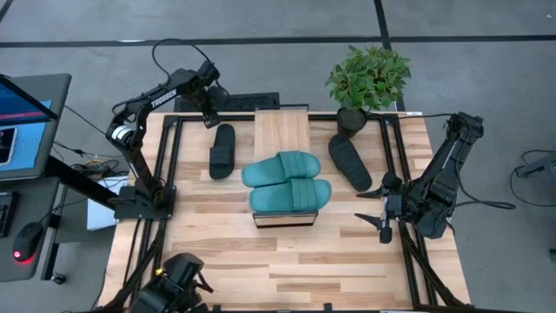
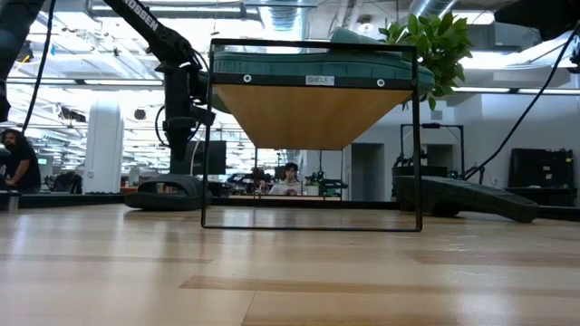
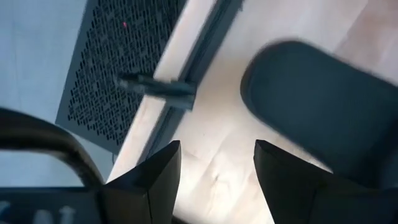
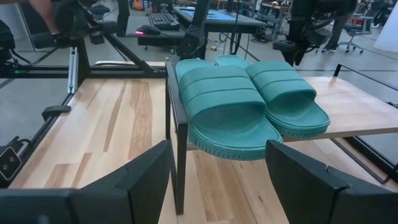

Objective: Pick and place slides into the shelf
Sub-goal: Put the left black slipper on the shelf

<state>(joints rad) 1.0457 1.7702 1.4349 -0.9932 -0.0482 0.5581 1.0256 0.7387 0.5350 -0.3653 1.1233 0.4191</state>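
Two teal-green slides (image 1: 287, 181) lie side by side on the light-wood top of the shelf (image 1: 281, 130) at the table's middle; the right wrist view shows them (image 4: 239, 102) overhanging its edge. One black slide (image 1: 222, 150) rests sole-down on the table left of the shelf, another black slide (image 1: 349, 161) on its right. My left gripper (image 1: 211, 117) hovers open over the far end of the left black slide (image 3: 323, 106) without touching it. My right gripper (image 1: 383, 209) waits open at the table's right edge, pointing toward the shelf.
A potted plant (image 1: 368, 80) stands at the far right corner, close to the right black slide. A dark perforated panel (image 3: 118, 68) lies just beyond the far edge. Black frame rails (image 1: 165, 165) run along the table's sides. Bare wood lies in front of the shelf (image 1: 287, 261). People sit in the room behind (image 2: 290, 177).
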